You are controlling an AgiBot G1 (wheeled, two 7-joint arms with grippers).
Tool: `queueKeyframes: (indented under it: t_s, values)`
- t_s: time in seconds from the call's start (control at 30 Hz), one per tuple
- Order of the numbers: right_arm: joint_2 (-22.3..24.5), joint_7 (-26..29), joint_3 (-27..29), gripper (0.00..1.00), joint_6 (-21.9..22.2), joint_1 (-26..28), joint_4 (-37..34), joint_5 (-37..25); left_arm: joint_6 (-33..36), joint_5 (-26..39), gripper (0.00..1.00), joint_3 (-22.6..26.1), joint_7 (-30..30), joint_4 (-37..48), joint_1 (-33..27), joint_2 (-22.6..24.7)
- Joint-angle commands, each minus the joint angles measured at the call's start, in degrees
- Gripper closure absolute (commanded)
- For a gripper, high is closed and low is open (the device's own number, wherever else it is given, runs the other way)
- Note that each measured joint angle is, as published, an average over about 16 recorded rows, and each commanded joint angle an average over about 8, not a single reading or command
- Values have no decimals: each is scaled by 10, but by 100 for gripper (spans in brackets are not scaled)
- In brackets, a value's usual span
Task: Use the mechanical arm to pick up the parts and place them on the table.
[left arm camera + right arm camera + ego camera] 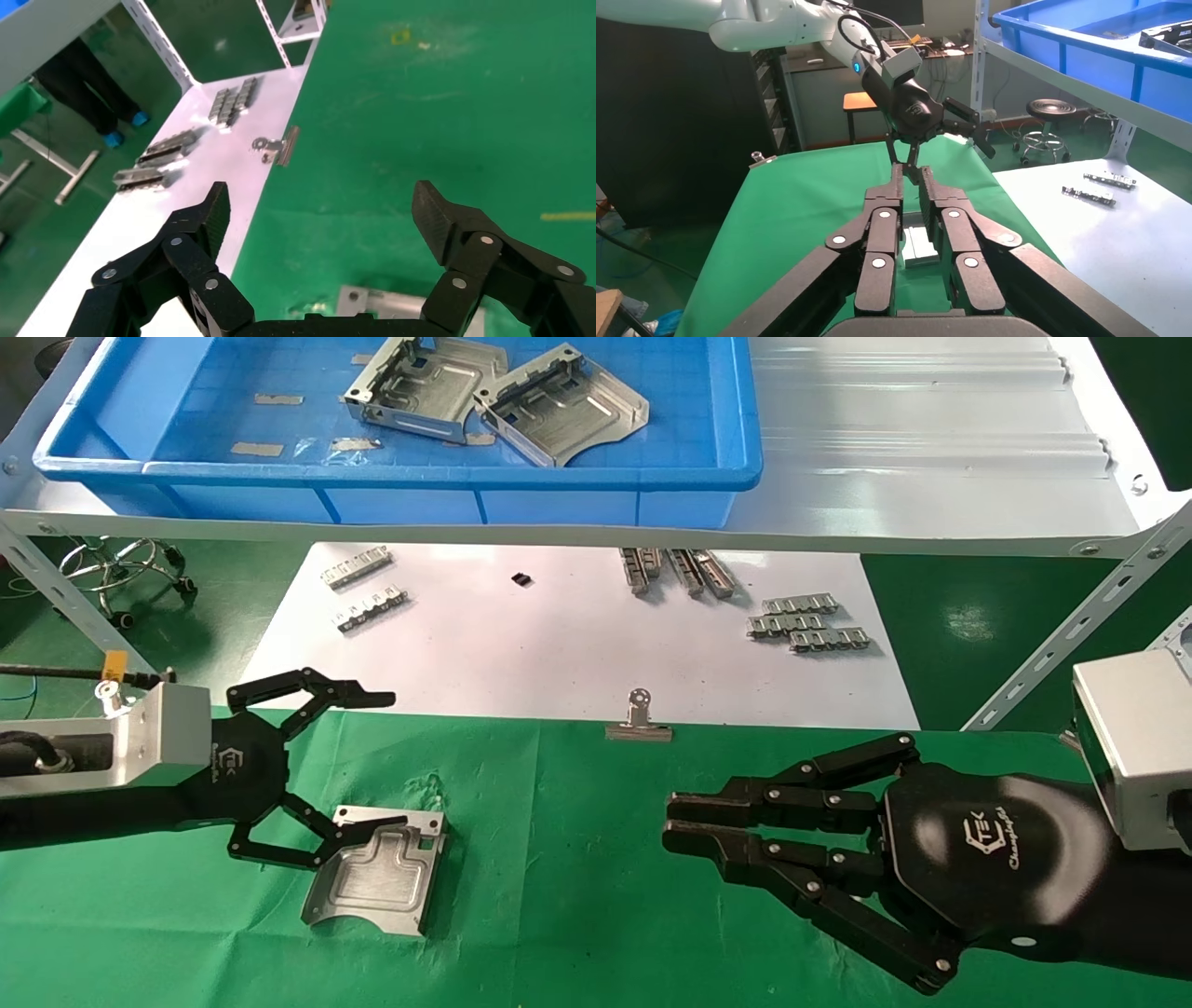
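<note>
One silver part (pixel 377 882) lies flat on the green table (pixel 559 896), near its left side. My left gripper (pixel 377 761) hovers well above the part's far edge, open wide and empty; its near finger overlaps that edge in the head view. In the left wrist view the gripper (pixel 323 207) is open over the cloth and the part (pixel 393 305) shows low between the fingers. Two more parts (pixel 424 388) (pixel 563 404) lie in the blue bin (pixel 400 475). My right gripper (pixel 670 822) (pixel 911 172) rests shut and empty over the table's right side, pointing at the part (pixel 921 246).
The bin stands on a white shelf (pixel 931 458) with angled struts (pixel 1071 626) at both ends. A white sheet (pixel 559 645) behind the cloth carries narrow toothed strips (pixel 808 626) (pixel 358 565). A binder clip (pixel 639 721) holds the cloth's far edge.
</note>
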Motion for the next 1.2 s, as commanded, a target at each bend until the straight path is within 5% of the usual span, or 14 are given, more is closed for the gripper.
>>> queueKeyframes:
  t_s: [0.03,1.2]
  values:
    - [0,0,0,0,0,0,0,0,-2,-6,0,-11,-19,-21,11,-4]
    - [0,0,0,0,0,0,0,0,-42,-109,0,-200,-348,-396,209,-83]
